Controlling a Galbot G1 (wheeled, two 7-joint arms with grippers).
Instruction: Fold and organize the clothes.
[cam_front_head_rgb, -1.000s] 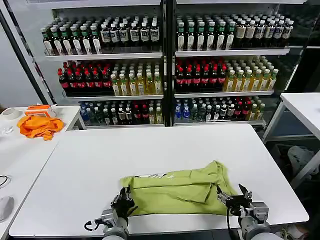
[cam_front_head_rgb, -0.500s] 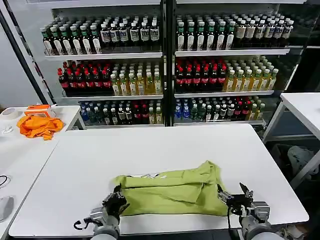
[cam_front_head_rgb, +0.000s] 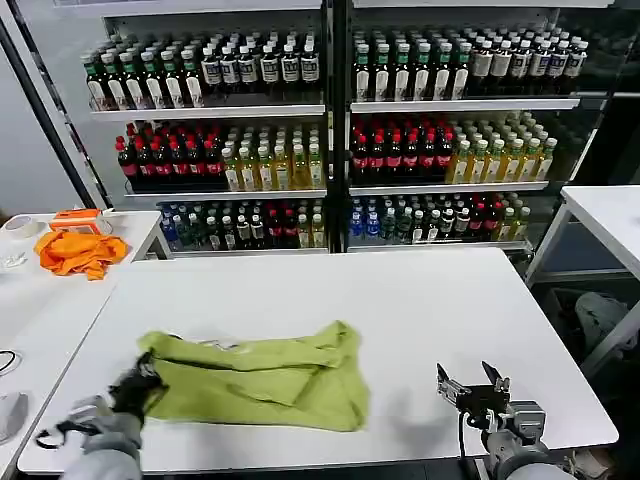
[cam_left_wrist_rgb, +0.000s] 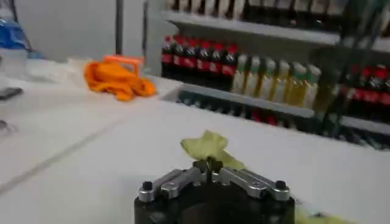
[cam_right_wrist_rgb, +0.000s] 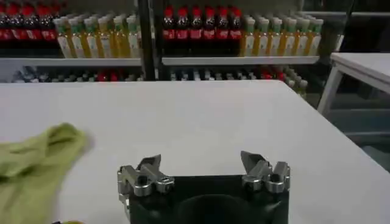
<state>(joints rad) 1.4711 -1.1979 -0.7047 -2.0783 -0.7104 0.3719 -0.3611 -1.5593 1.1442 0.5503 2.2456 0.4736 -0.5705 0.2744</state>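
Stocked drink shelves (cam_front_head_rgb: 330, 130) are filling the wall behind the white tabletop (cam_front_head_rgb: 400, 300) on which the work is going on, and off to the far left a bright orange cloth (cam_front_head_rgb: 78, 252) is lying bunched on a neighbouring side table (cam_front_head_rgb: 40, 310), apart from the job. Nearest that side, the left gripper (cam_front_head_rgb: 140, 385) is sitting low over the near-left part of the tabletop, its jaws pressed together on the left edge of the T-shirt (cam_front_head_rgb: 265, 380); in the left wrist view a tuft of yellow-green cloth is poking up from between the closed tips (cam_left_wrist_rgb: 210, 163). The T-shirt itself is lying in the near-left half of the tabletop as a loose, rumpled band, doubled over lengthwise with wrinkled layers and an uneven right end, so it is looking only roughly gathered rather than neatly folded. Further right, bare tabletop is separating the garment from the right gripper (cam_front_head_rgb: 470, 385), which is hanging near the front edge, well apart from the cloth, its jaws spread wide and holding nothing; the right wrist view is showing them parted (cam_right_wrist_rgb: 204, 170) with the shirt's end off to one side (cam_right_wrist_rgb: 36, 152). By my judgement the task is partway along: one rough lengthwise fold is in place, while smoothing, the crosswise folds and squaring the bundle into a tidy stack are all remaining.
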